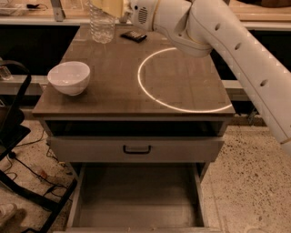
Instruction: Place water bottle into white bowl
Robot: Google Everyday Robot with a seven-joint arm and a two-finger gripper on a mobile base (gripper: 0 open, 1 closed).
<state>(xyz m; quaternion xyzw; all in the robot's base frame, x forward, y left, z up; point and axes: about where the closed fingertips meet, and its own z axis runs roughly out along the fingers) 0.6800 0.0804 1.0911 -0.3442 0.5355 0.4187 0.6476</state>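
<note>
The water bottle (102, 26), clear and ribbed, hangs upright over the far left part of the wooden table (113, 91); its top is cut off by the frame edge. My gripper (110, 6), at the end of the white arm (218, 36), is shut on the bottle's upper part, with a tan finger (113, 6) showing against it. The white bowl (69, 77) stands empty near the table's front left edge, nearer the camera than the bottle and a little left of it.
A small flat black object (133, 36) lies on the far side of the table, right of the bottle. A bright light ring (182, 79) marks the table's right half. Below, one drawer is closed (137, 149) and the bottom drawer (136, 195) is pulled open. A black frame (13, 127) and cables stand at the left.
</note>
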